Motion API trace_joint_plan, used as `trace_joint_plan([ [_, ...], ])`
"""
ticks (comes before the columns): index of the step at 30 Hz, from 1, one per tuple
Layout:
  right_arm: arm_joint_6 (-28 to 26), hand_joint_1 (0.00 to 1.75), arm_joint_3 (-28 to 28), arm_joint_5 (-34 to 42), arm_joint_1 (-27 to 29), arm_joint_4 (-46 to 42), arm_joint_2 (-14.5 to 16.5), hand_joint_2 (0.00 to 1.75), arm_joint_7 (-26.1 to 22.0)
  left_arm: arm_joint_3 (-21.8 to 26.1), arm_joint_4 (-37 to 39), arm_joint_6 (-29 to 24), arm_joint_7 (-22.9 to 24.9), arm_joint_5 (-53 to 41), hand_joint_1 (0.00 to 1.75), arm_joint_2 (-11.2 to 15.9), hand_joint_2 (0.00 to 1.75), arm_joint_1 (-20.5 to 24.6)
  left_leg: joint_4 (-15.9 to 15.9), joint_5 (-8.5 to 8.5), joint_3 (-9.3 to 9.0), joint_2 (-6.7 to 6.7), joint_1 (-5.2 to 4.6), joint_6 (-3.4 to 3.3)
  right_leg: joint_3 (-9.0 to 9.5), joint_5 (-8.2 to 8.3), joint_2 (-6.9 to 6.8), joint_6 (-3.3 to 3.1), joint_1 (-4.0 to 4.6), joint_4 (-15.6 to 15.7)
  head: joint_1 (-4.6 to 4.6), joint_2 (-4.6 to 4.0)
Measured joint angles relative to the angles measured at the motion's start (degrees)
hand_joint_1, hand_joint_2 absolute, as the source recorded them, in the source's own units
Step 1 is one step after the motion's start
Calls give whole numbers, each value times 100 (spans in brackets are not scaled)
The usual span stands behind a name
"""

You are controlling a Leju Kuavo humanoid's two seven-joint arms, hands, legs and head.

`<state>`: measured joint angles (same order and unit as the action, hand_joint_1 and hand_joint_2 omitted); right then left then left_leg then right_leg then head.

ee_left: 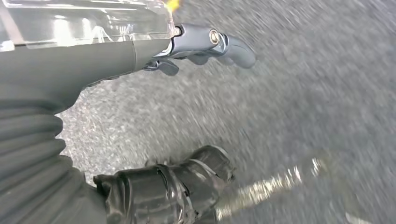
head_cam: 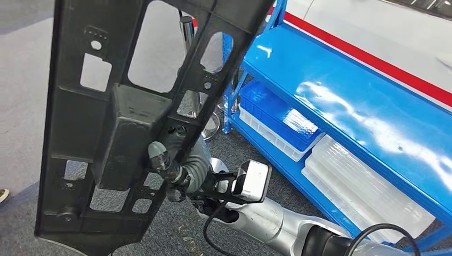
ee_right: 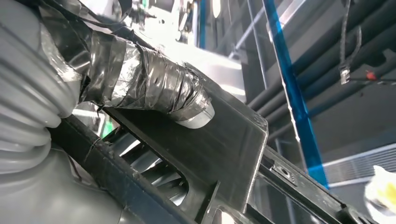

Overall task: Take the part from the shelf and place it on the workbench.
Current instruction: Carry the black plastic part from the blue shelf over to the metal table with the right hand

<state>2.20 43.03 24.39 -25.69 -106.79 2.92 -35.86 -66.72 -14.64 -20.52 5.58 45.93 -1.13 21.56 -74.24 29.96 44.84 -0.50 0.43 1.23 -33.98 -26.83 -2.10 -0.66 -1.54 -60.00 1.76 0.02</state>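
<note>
The part (head_cam: 122,133) is a large black plastic frame with cut-out windows and a boxy block in its middle, and it stands nearly upright in front of me in the head view. My right hand (head_cam: 176,170) grips it from behind at the block. In the right wrist view the taped thumb (ee_right: 154,88) presses on the block's face (ee_right: 224,149). The part is lifted clear of the blue shelf (head_cam: 341,90). My left hand (ee_left: 93,65) hangs over the grey floor with fingers apart and nothing in it.
The blue shelf runs along the right. On its lower level sit a blue bin (head_cam: 277,117) and clear plastic trays (head_cam: 362,186). A chrome pole (head_cam: 187,32) stands behind the part. Grey carpet (head_cam: 21,133) spreads to the left, with a shoe tip (head_cam: 2,194) at its edge.
</note>
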Motion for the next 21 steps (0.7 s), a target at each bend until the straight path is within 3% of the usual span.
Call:
trace_joint_plan([
  [1, 2, 175, 11, 0, -1, 44, 27, 175, 0, 27, 1, 32, -36, 18, 0, 63, 175, -14, 50, -80, -29, 14, 4, -3, 4, -8, -63, -4, 2, -3, 0, 0],
  [2, 3, 175, 21, 0, -5, 79, 55, 175, -1, 46, 1, 64, -68, 29, 0, 124, 175, -36, 317, -246, -167, 41, 4, -18, 13, -18, -122, -2, 6, -5, -1, 0],
  [4, 3, 175, 27, 0, -26, 125, 101, 175, -1, 56, 2, 162, -127, 17, 0, 241, 175, -46, 1086, -541, -558, 231, -45, -85, 39, -45, -247, 19, 34, -1, -2, 0],
  [6, 1, 175, 28, 0, -55, 158, 118, 175, -5, 58, 2, 328, -190, -57, 0, 339, 175, -5, 1493, -620, -750, 366, -113, -178, 62, -65, -373, 55, 76, 16, 4, 0],
  [8, -10, 175, 29, 13, -74, 191, 121, 175, -13, 58, 2, 508, -235, -152, 0, 439, 175, 0, 1532, -619, -753, 275, -129, -248, 98, -78, -489, 103, 105, 48, 10, 0],
  [9, -27, 175, 29, 30, -81, 204, 125, 175, -20, 58, 2, 584, -256, -196, 0, 484, 175, -17, 1560, -627, -773, 212, -108, -272, 116, -105, -480, 136, 101, 43, 10, 0],
  [11, -66, 175, 29, 100, -92, 230, 137, 175, -61, 58, 2, 690, -300, -266, 0, 564, 175, -30, 1621, -649, -827, 99, -61, -336, 39, -281, -242, 176, 90, -194, 14, -1],
  [13, -84, 175, 29, 181, -88, 265, 142, 175, -121, 58, 2, 739, -332, -300, 0, 618, 175, -14, 1637, -657, -844, -20, -41, -383, -288, -605, 77, 184, 78, -878, 20, -1],
  [15, -85, 175, 29, 224, -63, 314, 141, 175, -151, 58, 3, 750, -339, -305, 0, 666, 175, -13, 1624, -654, -839, -169, -45, -395, -649, -781, 178, 192, 79, -1521, 22, 0],
  [16, -85, 175, 29, 232, -53, 342, 141, 175, -154, 58, 4, 752, -339, -306, 0, 687, 175, -19, 1611, -651, -838, -254, -45, -394, -712, -713, 192, 195, 78, -1574, 22, 0],
  [18, -85, 175, 29, 236, -48, 383, 141, 175, -165, 58, 4, 755, -341, -308, 0, 713, 175, -27, 1565, -633, -834, -431, -37, -374, -541, -307, 262, 193, 56, -1069, 24, 0],
  [19, -93, 175, 29, 236, -49, 397, 141, 175, -173, 58, 4, 756, -342, -315, 0, 718, 175, -27, 1528, -615, -823, -514, -36, -351, -388, -124, 394, 189, 34, -691, 24, 0],
  [21, -158, 175, 29, 228, -45, 411, 140, 175, -186, 58, 4, 763, -320, -357, 0, 719, 175, -13, 1458, -591, -763, -657, -29, -289, -172, 23, 627, 173, -4, -188, 21, 0],
])
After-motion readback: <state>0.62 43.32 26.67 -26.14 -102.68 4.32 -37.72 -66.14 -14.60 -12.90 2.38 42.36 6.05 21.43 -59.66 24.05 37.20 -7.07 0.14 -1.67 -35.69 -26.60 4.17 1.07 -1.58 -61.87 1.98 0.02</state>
